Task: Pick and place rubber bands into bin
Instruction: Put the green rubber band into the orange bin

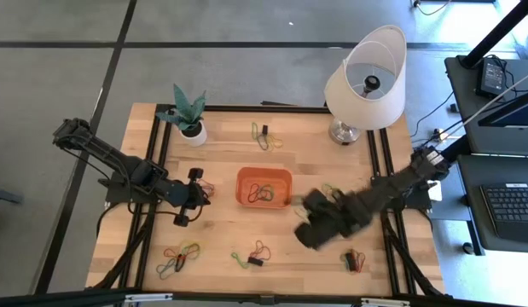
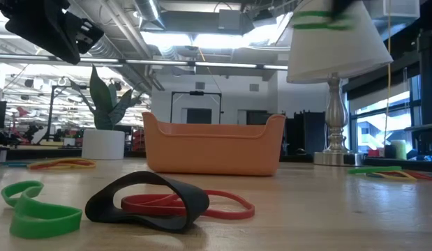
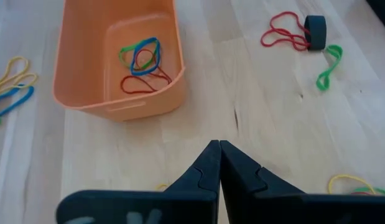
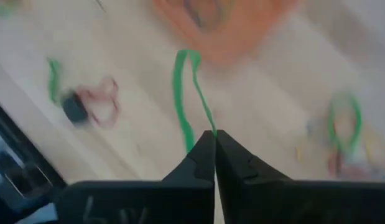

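Nearby, lamp (image 1: 368, 77) and plant pot (image 1: 193, 131) behind bin (image 1: 264, 187); right gripper (image 4: 214, 134) clamped on green rubber band (image 4: 185, 93).

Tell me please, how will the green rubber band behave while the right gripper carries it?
Probably floppy: the green rubber band hangs as a long limp loop from the shut right gripper. It seems very light, so it may swing. Pinched only at one end, it might slip out.

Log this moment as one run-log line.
right tool: shut on green rubber band, near bin | left tool: shut, empty | bin: several bands inside
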